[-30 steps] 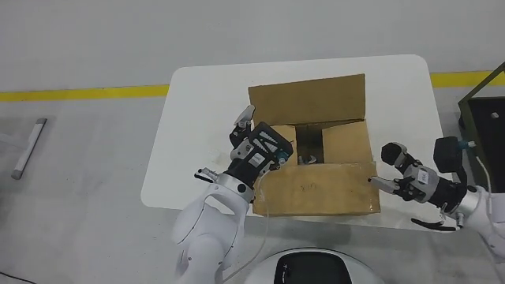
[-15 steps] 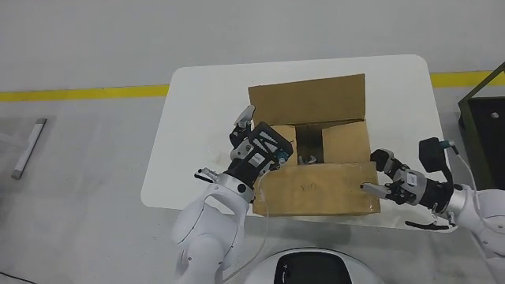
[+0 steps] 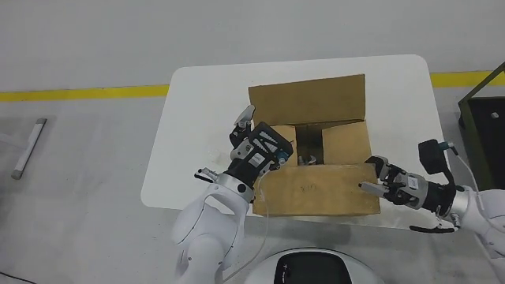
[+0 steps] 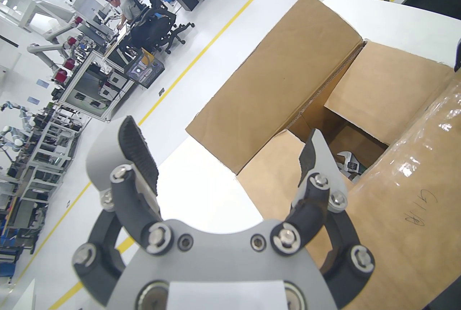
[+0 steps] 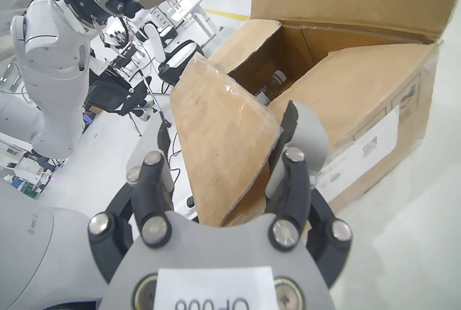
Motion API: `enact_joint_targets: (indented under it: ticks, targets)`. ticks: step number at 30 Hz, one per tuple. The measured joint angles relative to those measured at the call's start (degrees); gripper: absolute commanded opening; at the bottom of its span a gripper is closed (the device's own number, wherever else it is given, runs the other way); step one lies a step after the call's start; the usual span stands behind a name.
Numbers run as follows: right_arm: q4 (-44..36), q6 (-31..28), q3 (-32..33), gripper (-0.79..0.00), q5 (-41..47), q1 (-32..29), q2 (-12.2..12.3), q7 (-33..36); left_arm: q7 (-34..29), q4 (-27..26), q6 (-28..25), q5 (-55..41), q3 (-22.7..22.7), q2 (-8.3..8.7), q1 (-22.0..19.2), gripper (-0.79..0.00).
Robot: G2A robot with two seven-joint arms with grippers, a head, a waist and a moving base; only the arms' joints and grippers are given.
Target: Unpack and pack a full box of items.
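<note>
The cardboard box [image 3: 316, 193] sits in the middle of the white table [image 3: 197, 126], and it is only half open. Its far flap [image 3: 308, 99] is thrown right back, the side flaps lie partly across the mouth, and the taped near flap [image 5: 212, 102] stands tilted out toward the robot. The right gripper [image 5: 230, 131] is at that flap's right corner, claw wide, one finger on each face of the cardboard so the edge sits in the gap. The corner brushes one pad [image 5: 288, 120], but nothing is pinched yet. It looks like the set-up for clamping the flap and folding it down out of the way.

Across the box, the left gripper [image 4: 227, 160] hovers over the left near corner, claw spread wide and holding nothing, clear of the cardboard. It is probably placed there to take the left side flap, or to dip in once the mouth is clear.

Down in the dark slot between the flaps a wrench [image 4: 347, 164] shows, and a capped bottle [image 5: 276, 78] too, so goods are inside and unpacking proper looks not yet begun. The danger: a thin taped edge could slip out of a shallow grip
</note>
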Motion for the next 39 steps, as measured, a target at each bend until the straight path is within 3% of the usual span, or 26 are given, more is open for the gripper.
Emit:
enact_joint_targets:
  ticks: [5,6,7,8,20,29,39]
  targets:
    - [0.70,1.49,-1.17,-0.462,1.73,0.80,0.44,3.74,0.00,0.00,0.00,0.00,0.00,0.00,0.00,0.000]
    - [0.84,1.95,-1.34,-0.545,2.24,0.95,0.50,4.10,0.00,0.00,0.00,0.00,0.00,0.00,0.00,0.000]
    - [1.02,2.55,-1.43,-0.693,2.83,1.20,0.57,4.43,0.00,0.00,0.00,0.00,0.00,0.00,0.00,0.000]
    - [1.10,2.92,-1.44,-0.785,3.11,1.42,0.62,4.58,0.00,0.00,0.00,0.00,0.00,0.00,0.00,0.000]
    - [0.22,3.95,-1.18,-0.785,1.97,5.86,1.00,1.76,0.00,0.00,0.00,0.00,0.00,0.00,0.00,0.000]
    - [-1.88,-2.08,-2.13,-0.785,-8.19,12.65,0.99,-4.18,0.82,0.16,0.51,-0.03,-0.07,0.04,0.39,0.000]
    - [-5.06,-9.08,-1.44,-0.785,-23.01,6.38,0.34,-17.49,1.78,1.13,0.87,2.39,0.47,0.33,0.33,0.000]
